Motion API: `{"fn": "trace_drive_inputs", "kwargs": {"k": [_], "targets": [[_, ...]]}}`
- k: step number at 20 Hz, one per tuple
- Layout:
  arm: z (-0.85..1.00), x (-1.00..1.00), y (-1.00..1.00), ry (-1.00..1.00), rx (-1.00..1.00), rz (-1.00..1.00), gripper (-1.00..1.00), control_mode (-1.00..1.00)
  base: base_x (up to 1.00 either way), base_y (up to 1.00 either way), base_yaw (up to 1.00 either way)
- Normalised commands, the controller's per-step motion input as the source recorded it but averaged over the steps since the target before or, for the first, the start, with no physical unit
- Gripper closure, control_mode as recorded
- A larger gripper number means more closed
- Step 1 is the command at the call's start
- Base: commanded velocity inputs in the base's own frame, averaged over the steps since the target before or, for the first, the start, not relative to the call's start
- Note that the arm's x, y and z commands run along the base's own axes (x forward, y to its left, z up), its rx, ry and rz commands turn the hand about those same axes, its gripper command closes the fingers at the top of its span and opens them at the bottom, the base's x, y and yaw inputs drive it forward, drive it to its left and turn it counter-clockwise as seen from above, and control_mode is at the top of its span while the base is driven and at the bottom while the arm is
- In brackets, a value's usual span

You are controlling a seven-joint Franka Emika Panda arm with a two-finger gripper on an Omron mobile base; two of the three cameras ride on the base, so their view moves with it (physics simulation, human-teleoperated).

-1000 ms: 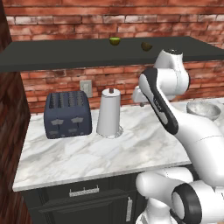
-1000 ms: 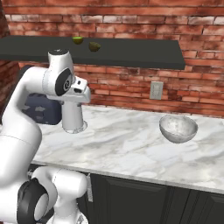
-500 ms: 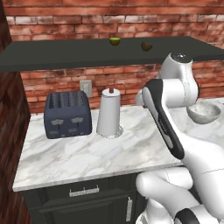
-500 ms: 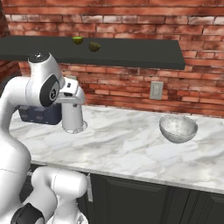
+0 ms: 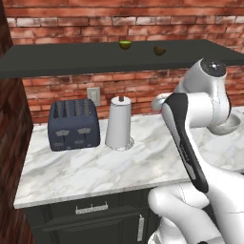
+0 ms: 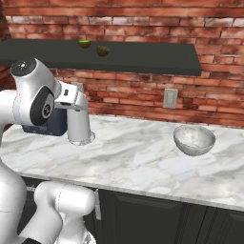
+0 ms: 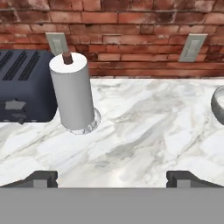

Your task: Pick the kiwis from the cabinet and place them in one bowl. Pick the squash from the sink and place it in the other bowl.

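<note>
With its arm swung right of the paper roll [image 7: 75, 92], the gripper [image 7: 112, 178] has spread wide and holds nothing, both kiwis [image 5: 125, 45] still on the cabinet [image 5: 71, 57], the bowl [image 6: 194, 139] empty.

The marble counter [image 6: 138, 157] carries a toaster [image 5: 74, 125], paper-towel roll [image 5: 119, 122] and speckled bowl [image 6: 194, 139].
</note>
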Motion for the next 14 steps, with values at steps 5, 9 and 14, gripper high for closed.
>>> {"fn": "trace_drive_inputs", "kwargs": {"k": [5,9,14], "targets": [[0.51,-0.09,-0.06,-0.08,0.00,-0.02,-1.00,-1.00,0.00,0.00,0.00],[0.46,-0.08,-0.18,-0.02,0.00,-0.04,-1.00,-1.00,0.00,0.00,0.00],[0.41,-0.10,-0.11,-0.06,0.00,-0.01,-1.00,-1.00,0.00,0.00,0.00]]}}
